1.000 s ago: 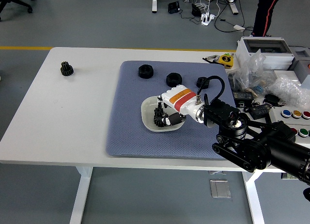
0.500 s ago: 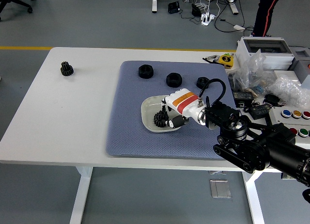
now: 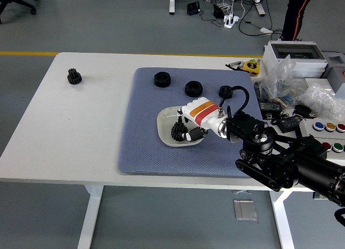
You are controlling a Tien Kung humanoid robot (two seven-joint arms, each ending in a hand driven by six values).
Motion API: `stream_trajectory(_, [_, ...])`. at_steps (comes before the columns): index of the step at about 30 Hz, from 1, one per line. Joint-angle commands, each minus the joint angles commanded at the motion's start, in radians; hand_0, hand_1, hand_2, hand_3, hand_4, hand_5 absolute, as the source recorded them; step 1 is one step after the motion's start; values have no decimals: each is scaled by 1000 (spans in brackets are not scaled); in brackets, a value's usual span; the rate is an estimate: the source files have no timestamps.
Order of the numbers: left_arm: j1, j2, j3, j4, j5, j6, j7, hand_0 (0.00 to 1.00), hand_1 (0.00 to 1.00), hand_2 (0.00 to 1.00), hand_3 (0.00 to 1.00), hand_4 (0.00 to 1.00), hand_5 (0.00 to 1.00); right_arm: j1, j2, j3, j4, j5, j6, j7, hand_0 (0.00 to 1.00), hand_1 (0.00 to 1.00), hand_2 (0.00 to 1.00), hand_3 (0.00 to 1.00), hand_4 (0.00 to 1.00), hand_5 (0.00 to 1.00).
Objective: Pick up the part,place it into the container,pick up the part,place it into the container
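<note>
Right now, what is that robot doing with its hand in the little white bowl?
The robot's right hand is over the white bowl on the blue-grey mat, with its fingers around a black gear sitting in the bowl. Three more black parts wait in a row at the mat's far edge, and another black gear lies off to the left on the white table. The left arm isn't in view.

You've got a grey floor (image 3: 108,22) with a yellow line (image 3: 27,53), a white table (image 3: 70,130), cables and a power strip (image 3: 230,20) at the top, chair base (image 3: 16,4) top left.
</note>
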Motion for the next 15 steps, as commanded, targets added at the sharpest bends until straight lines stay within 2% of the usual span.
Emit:
stream_trajectory(5, [1, 0, -1, 0, 1, 0, 0, 635, 636, 627, 566, 647, 552, -1, 1, 1, -7, 0, 11, 6, 175, 417, 572, 642, 821, 380])
stream_trajectory(6, [1, 0, -1, 0, 2, 0, 0, 633, 635, 628, 566, 646, 549, -1, 1, 1, -9, 0, 11, 7, 177, 423, 627, 787, 930, 419])
stream_trajectory(15, [1, -1, -5, 0, 9, 0, 2, 634, 635, 628, 566, 645, 548, 0, 1, 9, -12, -1, 7, 9, 180, 423, 657, 810, 960, 424])
